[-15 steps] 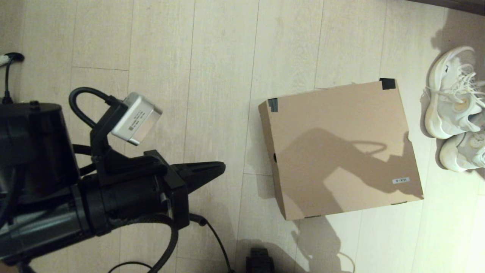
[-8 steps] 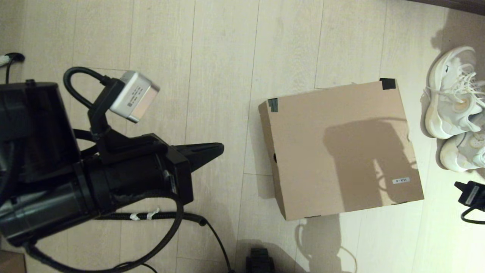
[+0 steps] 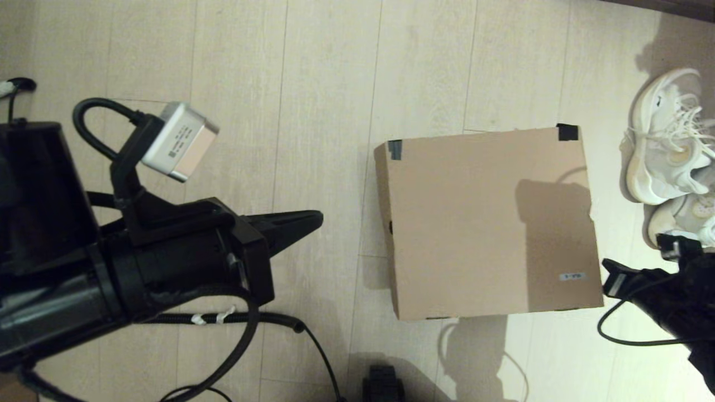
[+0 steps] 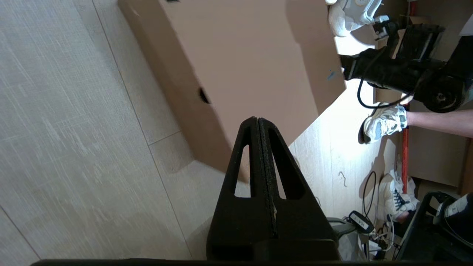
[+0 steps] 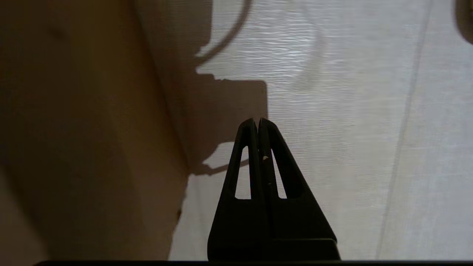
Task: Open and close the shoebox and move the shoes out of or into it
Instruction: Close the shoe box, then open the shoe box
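The box [image 3: 486,223] lies closed on the floor, shoes [image 3: 667,162] just beside its right edge. The right gripper [image 5: 257,123], jaws pressed together and empty, sits low beside that edge. To lift the lid cleanly, the tips should catch under its free edge. Left gripper [image 3: 315,219]: clamped, empty, apart from the box.

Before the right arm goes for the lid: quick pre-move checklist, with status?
1. shoebox lid closed flat: ok.
2. shoes outside the box, on the floor beside it: ok.
3. right gripper shut and empty, beside the box's right edge: ok.
4. Right gripper touching the box: cannot tell.
5. left gripper shut, apart from the box on its left: ok.
6. Lid top free of objects: ok.
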Robot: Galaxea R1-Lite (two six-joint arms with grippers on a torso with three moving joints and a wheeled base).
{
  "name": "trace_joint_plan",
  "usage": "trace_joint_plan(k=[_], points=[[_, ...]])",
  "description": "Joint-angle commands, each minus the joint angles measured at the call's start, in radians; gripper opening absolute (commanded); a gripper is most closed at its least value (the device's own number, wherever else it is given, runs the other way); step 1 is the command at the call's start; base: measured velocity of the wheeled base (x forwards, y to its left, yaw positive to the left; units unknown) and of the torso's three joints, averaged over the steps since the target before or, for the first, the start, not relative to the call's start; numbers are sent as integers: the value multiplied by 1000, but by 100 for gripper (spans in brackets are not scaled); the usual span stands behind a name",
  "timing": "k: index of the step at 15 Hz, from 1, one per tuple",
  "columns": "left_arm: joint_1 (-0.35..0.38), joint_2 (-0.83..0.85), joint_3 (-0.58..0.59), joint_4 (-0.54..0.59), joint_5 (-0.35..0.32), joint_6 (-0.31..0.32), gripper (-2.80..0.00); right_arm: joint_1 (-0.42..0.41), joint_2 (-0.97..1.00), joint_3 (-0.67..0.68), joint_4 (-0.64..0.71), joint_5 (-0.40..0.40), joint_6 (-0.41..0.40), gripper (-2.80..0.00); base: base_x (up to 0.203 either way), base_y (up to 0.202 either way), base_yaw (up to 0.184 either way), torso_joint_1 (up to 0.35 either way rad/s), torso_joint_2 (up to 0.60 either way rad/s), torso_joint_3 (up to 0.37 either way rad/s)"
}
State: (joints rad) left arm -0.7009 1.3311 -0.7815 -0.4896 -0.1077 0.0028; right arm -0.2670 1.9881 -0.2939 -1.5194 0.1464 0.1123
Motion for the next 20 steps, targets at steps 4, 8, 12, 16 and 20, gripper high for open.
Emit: trace_joint_plan(k=[4, 8, 12, 16, 20], points=[[0, -6, 19, -3, -1, -3, -280, 82, -80, 73, -11, -30, 8, -280, 0, 0, 0, 0, 0, 0], [25, -28, 49, -3, 2, -41, -280, 136, -126, 98, -11, -61, 41, -280, 0, 0, 0, 0, 0, 0], [225, -4, 68, -3, -42, -116, -280, 6, -123, 27, 18, -40, 54, -280, 0, 0, 0, 0, 0, 0], [422, 131, 172, -100, -174, -167, -280, 24, -162, -43, 157, -27, 69, -280, 0, 0, 0, 0, 0, 0], [439, 292, 247, -531, -326, -437, -280, 30, -190, -167, 366, 30, 222, -280, 0, 0, 0, 0, 0, 0]])
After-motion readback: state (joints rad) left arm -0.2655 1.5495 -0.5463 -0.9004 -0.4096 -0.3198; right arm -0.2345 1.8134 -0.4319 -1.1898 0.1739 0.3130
